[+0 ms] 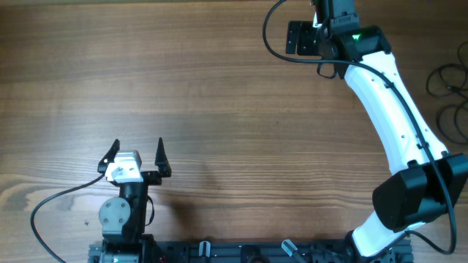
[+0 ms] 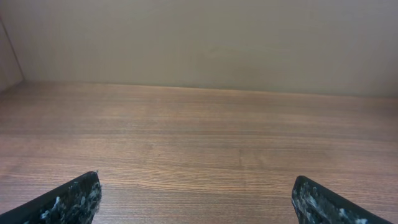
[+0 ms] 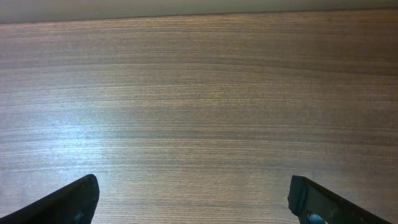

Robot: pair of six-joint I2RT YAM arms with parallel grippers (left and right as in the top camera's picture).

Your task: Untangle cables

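- Though spread wide, pinching nothing: left gripper (image 1: 137, 146) low by its base, right gripper (image 3: 193, 196) reaching over bare table (image 1: 219, 88) at the far edge.
- At the right table edge, cables (image 1: 447, 79) in loose loops (partly cut off by the frame), strung near-to-far along that edge.
- Well apart from the right gripper, rightward and back toward its base; far nearer that arm than the left, so likely its reach.
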